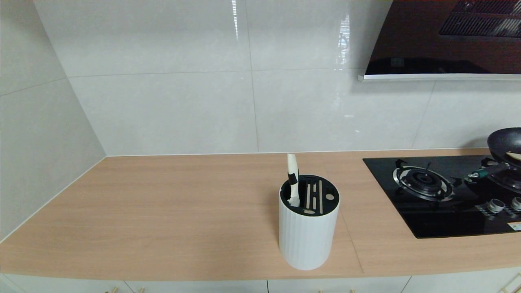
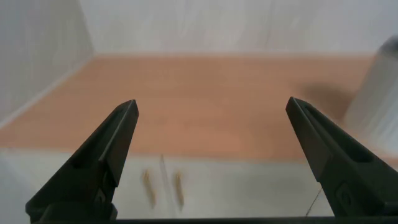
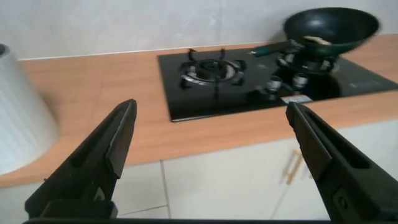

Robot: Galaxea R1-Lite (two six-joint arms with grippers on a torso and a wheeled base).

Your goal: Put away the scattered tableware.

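A white ribbed utensil holder (image 1: 308,228) with a black slotted top stands near the front edge of the wooden counter (image 1: 171,211). A white utensil handle with a black band (image 1: 292,179) sticks up from its left slot. My left gripper (image 2: 211,112) hangs open in front of the counter's edge, with the holder (image 2: 376,99) blurred off to one side. My right gripper (image 3: 211,112) is open too, out in front of the counter between the holder (image 3: 22,118) and the stove (image 3: 261,81). Neither holds anything.
A black gas stove (image 1: 443,195) is set into the counter at the right, with a dark pan (image 1: 506,148) on its far burner and knobs along its front. A range hood (image 1: 443,40) hangs above. White cabinet doors (image 3: 217,186) lie below the counter.
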